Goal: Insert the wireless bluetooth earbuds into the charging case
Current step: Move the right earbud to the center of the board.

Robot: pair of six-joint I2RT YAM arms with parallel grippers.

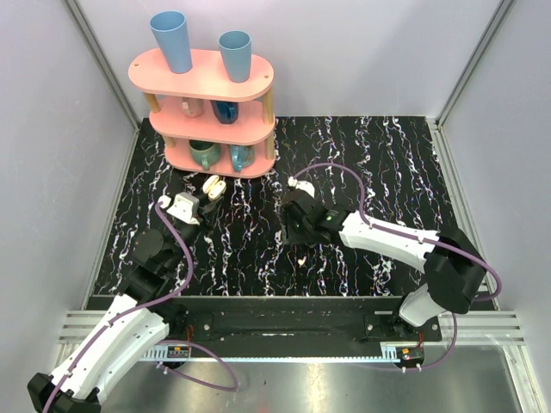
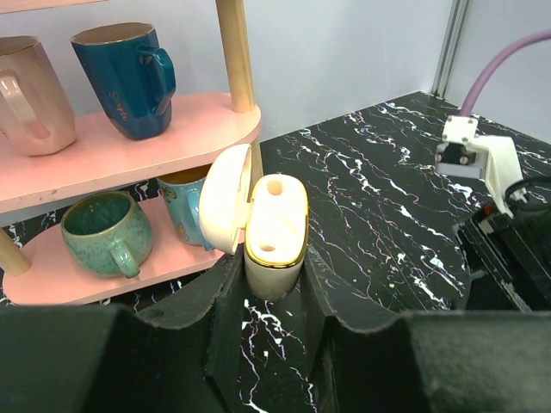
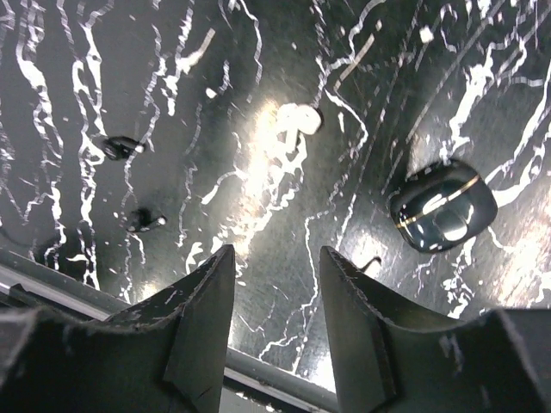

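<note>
Left wrist: L tool (image 2: 273, 288) clamped on 1 open charging case (image 2: 275, 225); R tool (image 3: 275, 258) apart, near 1 earbud (image 3: 297, 120).

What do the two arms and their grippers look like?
The left arm and right arm have white shells and black joints. A purple cable runs along each. The left gripper and right gripper are black, each with two broad tapering fingers.

Black, white-veined marble-look surface (image 1: 387, 172). Pale grey walls (image 1: 344, 52) on three sides, metal corner posts (image 1: 469, 60). Pink three-tier shelf (image 1: 207, 77), back left. Bright glare patch (image 3: 267, 138) on surface.
</note>
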